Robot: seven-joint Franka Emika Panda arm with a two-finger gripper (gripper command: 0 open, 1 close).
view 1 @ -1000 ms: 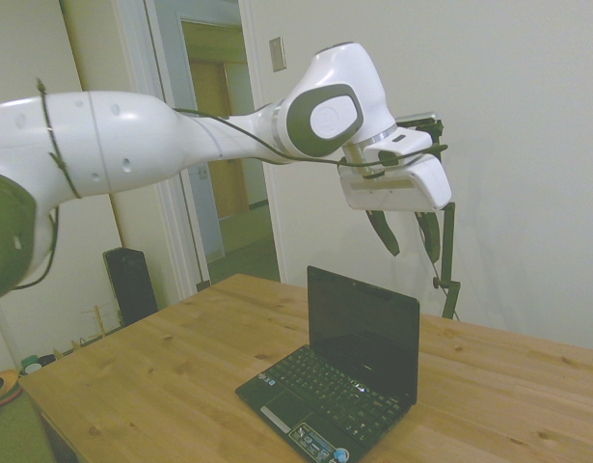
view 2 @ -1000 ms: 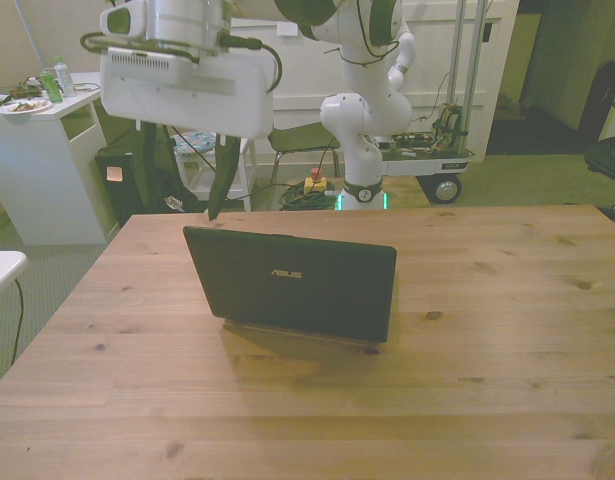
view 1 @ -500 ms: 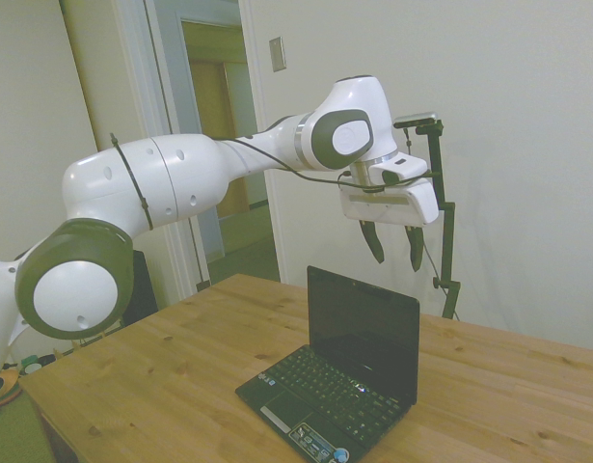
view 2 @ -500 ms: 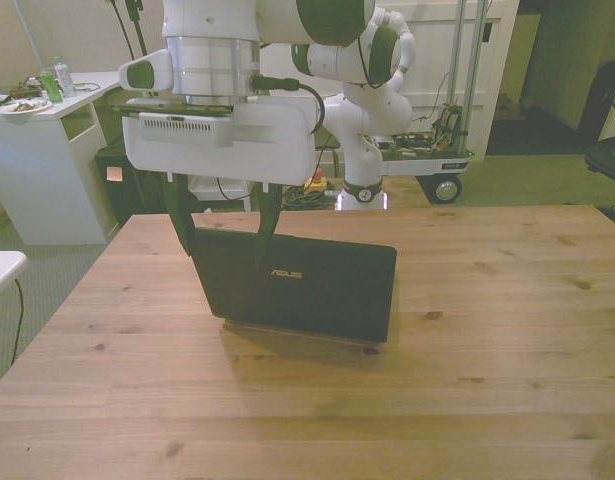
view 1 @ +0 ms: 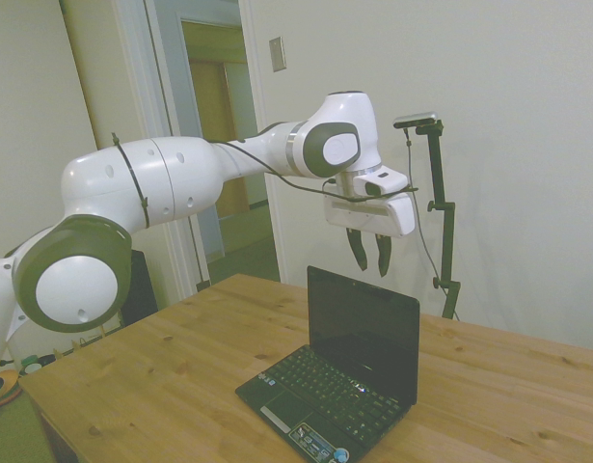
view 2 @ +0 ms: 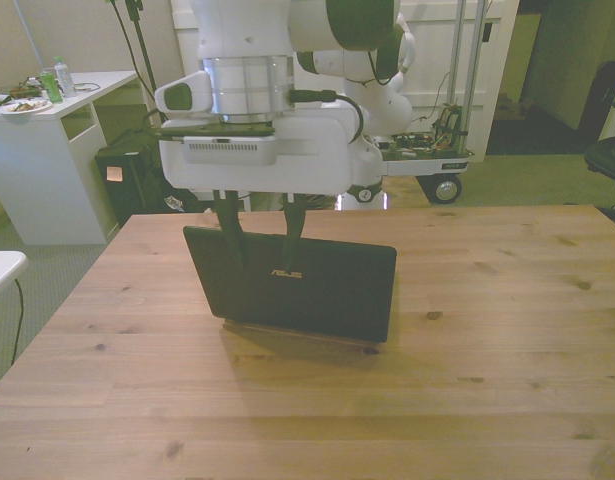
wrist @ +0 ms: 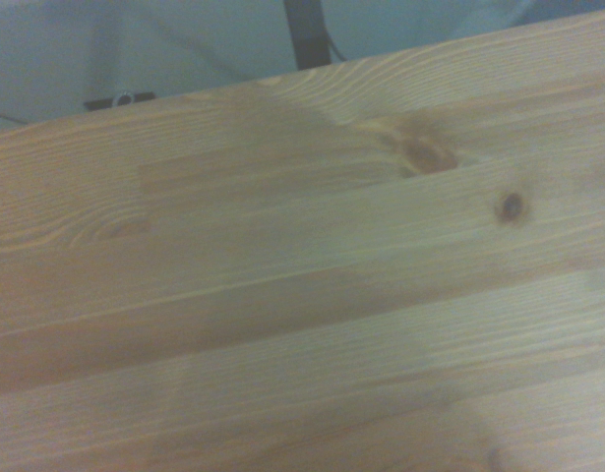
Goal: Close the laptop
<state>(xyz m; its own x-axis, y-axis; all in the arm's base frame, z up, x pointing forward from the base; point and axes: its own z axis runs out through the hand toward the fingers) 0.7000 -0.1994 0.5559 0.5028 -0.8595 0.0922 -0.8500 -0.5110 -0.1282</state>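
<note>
The laptop (view 1: 336, 371) stood open near the middle of the wooden desk (view 1: 151, 376), its screen almost upright and its keyboard lying flat toward the side camera. The pincer (view 1: 370, 253) hung above the top edge of the lid, toward the side that is the front view's left, and it touched nothing. Its two dark fingers (view 2: 228, 222) pointed downward with a clear gap between them, so it was open and empty. In the front view the fingers appeared in front of the matte back of the lid (view 2: 292, 283), near the faint logo.

To do this step well, I judge that the pincer should come down just behind the lid, on the side away from the keyboard, and then push the upper edge forward and downward in an arc around the hinge. A push near the middle of the edge would probably be better than one at the corner, because a corner push could turn or slide the light machine on the smooth wood.

The wrist view showed bare boards with dark knots, the desk's edge and part of a dark stand beyond it. Nothing on the desk stood in the way of the lid. A white side table (view 2: 47, 165) with some small things on it was well apart.
</note>
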